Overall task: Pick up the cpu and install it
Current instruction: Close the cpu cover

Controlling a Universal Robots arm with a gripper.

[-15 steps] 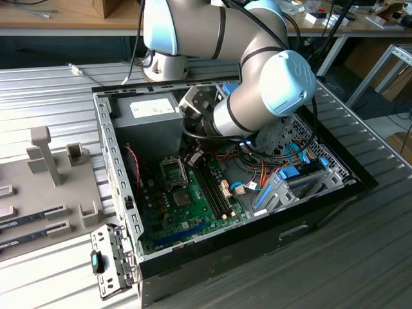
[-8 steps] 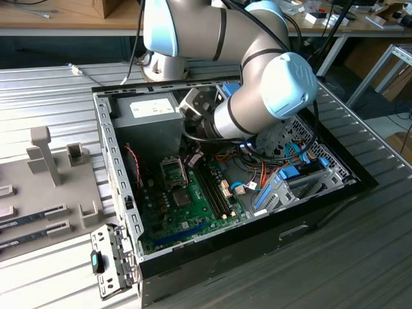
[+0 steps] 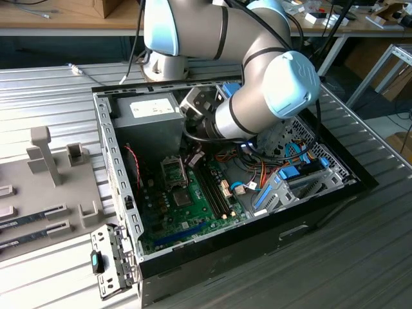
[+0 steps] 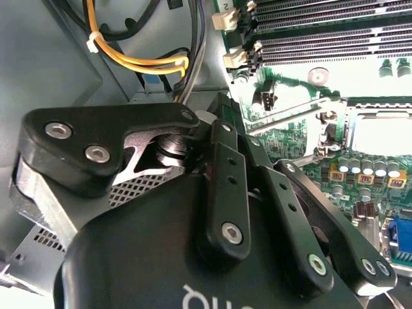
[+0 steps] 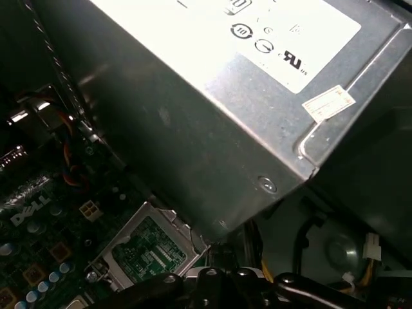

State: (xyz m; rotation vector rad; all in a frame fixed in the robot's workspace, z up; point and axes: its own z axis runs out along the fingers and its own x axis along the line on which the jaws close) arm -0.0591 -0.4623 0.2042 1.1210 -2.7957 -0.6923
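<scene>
The gripper is low inside the open case, just beside the grey power supply and above the motherboard. It is closed, but its black links cover its tips, so I cannot tell whether it is holding anything. For the same reason I cannot tell where the cpu is, which way it points or how its edges run. The nearest thing on the motherboard is the one socket, close to the power supply's lower edge. In the second wrist view the socket sits beyond the gripper, with a thin metal lever slanting up beside it. In the first wrist view the socket frame lies right under the corner of the power supply. There is little room here: the power supply's wall is on one side, four long memory slots on the other, and yellow and orange wires hang close by. The arm enters over the case's far edge. On the ribbed table, at the exterior view's left, a grey tray holds two narrow sticks. A loose metal bracket leans at the case's near corner.
</scene>
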